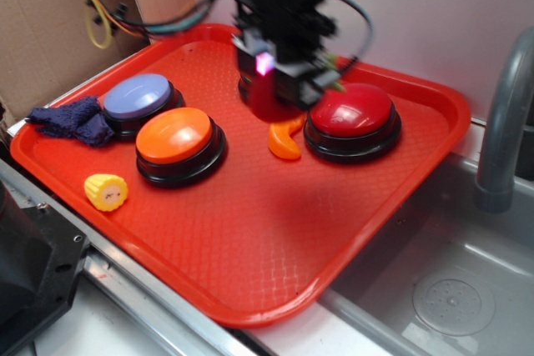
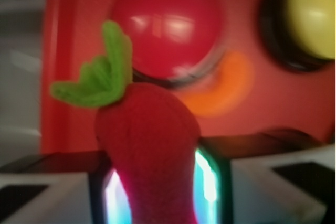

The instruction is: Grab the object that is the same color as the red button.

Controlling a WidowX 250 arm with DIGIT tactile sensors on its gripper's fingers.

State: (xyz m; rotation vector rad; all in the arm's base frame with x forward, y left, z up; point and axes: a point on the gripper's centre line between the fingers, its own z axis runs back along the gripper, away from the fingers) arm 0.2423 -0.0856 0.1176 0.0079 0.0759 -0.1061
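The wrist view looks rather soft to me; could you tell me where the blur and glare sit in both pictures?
Wrist view: everything is blurred, the red button carries white glare streaks, and bright lit panels flank the plush fruit pinched between the jaws. Exterior view: the tray and orange button are fairly sharp, the gripper is smeared, and a pink light glows on it.

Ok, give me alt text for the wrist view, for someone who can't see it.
Blurry close-up of a fuzzy red plush fruit with a green stem, squeezed between the hand's lit fingers. Beyond it on the red tray sit a glossy red button, an orange crescent toy and part of another domed button.
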